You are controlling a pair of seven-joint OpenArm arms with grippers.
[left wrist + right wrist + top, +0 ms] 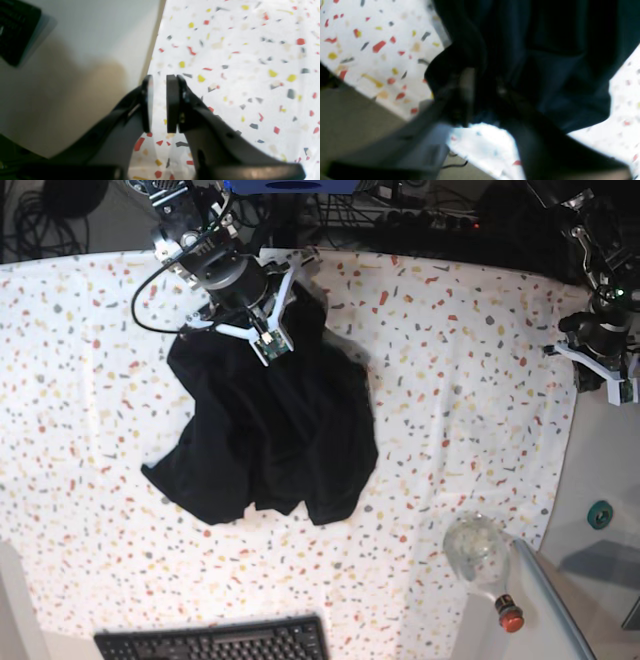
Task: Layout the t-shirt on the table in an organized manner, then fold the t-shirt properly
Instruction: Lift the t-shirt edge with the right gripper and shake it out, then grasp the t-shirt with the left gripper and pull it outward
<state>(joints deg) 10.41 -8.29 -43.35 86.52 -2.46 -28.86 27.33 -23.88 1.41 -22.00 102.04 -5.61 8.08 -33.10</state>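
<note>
Around the work: black keyboard (212, 643) at the near table edge; clear bottle with red cap (484, 563) lying at the near right corner; small teal object (598, 514) on the grey surface alongside.

The t-shirt (268, 430) lies bunched in a heap left of centre on the table (470, 380).

My right gripper (480, 97) sits over the heap's far edge, its fingers sunk in dark folds; I cannot tell whether it grips.

My left gripper (160, 102) hovers at the table's right edge, a narrow gap between its pads, nothing between them.

Speckled table (460, 360) — crumpled t-shirt (270, 440), keyboard (215, 642), bottle (480, 555).
</note>
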